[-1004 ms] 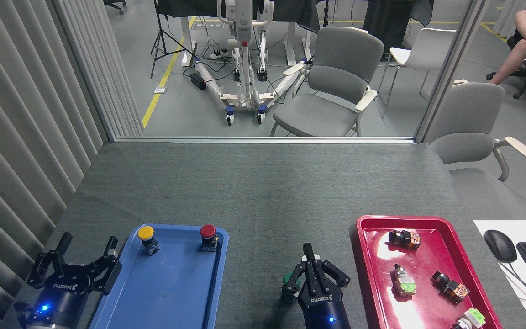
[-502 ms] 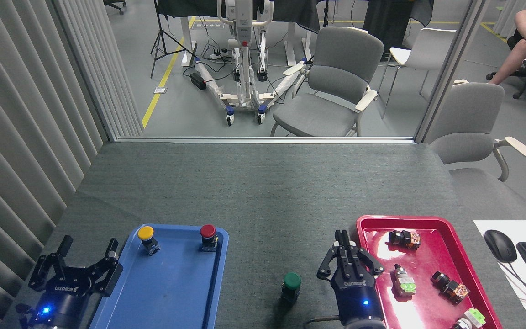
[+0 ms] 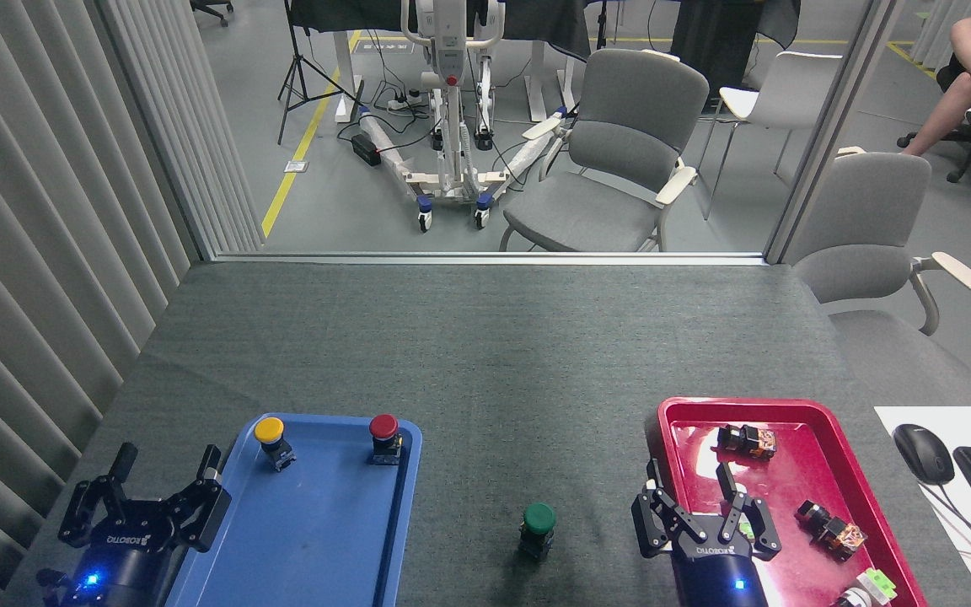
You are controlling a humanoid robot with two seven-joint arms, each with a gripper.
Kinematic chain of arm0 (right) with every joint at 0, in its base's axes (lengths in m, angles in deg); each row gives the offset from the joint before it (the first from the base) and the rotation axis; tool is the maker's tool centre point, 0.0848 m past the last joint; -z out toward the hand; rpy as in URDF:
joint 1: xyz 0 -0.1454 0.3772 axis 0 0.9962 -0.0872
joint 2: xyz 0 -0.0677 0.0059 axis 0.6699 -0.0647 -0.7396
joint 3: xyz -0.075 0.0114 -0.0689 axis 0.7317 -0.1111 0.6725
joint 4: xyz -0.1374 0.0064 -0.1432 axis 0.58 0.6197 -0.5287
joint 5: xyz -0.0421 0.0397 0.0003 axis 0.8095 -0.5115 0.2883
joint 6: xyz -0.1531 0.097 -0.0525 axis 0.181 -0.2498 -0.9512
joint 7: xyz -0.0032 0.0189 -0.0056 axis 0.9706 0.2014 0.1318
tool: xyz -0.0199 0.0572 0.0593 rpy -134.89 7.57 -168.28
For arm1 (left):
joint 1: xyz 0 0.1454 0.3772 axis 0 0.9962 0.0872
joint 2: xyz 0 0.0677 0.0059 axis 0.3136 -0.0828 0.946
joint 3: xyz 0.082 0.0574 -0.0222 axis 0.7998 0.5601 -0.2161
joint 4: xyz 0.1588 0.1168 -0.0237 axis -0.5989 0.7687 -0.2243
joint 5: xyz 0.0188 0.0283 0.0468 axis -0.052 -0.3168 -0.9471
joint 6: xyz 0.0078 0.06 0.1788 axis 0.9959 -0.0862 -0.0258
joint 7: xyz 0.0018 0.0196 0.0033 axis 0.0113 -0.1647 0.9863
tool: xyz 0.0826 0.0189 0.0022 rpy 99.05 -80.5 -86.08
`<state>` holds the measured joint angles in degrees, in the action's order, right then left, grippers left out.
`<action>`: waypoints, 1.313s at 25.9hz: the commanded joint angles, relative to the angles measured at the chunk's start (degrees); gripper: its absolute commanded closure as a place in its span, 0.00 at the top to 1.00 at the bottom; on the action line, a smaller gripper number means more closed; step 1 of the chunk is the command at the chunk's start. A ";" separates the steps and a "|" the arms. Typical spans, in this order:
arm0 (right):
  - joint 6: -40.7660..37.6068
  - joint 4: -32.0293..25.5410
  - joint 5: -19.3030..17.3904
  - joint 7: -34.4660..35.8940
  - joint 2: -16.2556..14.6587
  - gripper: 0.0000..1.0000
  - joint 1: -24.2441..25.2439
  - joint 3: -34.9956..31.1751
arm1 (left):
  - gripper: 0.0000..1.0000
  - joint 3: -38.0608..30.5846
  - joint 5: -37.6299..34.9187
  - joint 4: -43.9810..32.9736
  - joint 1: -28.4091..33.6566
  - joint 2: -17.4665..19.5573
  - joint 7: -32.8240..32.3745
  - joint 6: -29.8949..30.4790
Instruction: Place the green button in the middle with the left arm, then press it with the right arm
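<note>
Grey felt covers the tabletop, and the green button stands upright on its bare middle strip, between the blue tray and the red tray. It looks light, rigid and top-heavy; its smooth domed cap would slip, so the boxy black base seems the better place to grip, though its lower edge is hard to make out. To its right, apart from it, the right end effector hovers over the red tray's near-left rim, fingers spread and empty. The left end effector sits by the blue tray's left edge, likewise splayed, holding nothing.
</note>
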<state>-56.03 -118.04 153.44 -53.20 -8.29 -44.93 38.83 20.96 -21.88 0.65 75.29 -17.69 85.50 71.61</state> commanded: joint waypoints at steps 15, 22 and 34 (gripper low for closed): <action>3.76 0.16 2.68 3.30 -0.31 1.00 3.58 -0.11 | 1.00 2.96 0.58 1.34 0.31 1.41 -0.10 -0.17; 11.06 1.04 11.04 4.18 -0.49 1.00 3.66 2.79 | 1.00 2.96 0.05 0.73 0.40 1.15 -4.67 1.06; 3.41 0.34 3.30 3.83 -0.66 1.00 4.37 2.79 | 1.00 2.70 0.23 0.81 0.31 1.41 -4.41 0.71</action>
<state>-51.17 -117.50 158.22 -48.88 -8.98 -40.60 41.63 23.76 -21.67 1.46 75.61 -16.33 80.87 72.38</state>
